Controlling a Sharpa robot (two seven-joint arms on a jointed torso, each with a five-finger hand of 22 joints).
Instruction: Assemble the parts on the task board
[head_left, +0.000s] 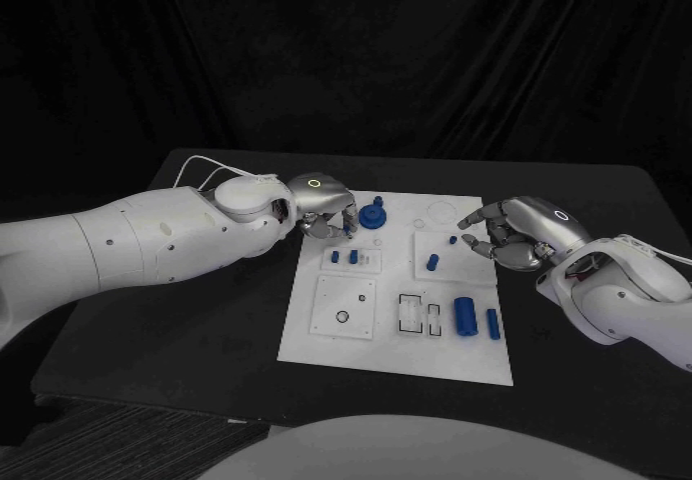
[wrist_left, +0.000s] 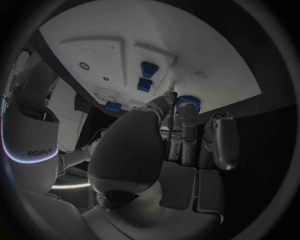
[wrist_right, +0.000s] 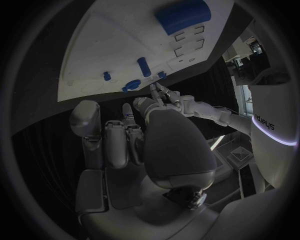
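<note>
The white task board lies in the middle of the black table. A round blue part with a knob stands near its far edge. My left hand hangs just left of this part, fingers pointing down at the board's far left corner; they hold a small blue part. In the left wrist view its fingertips are close in front of the round blue part. My right hand hovers over the board's right edge, holding nothing, fingers apart, near a small blue part.
Two short blue pegs stand behind a square plate with a ring hole. Another peg stands mid-board. A thick blue cylinder and a thinner one lie beside rectangular slots.
</note>
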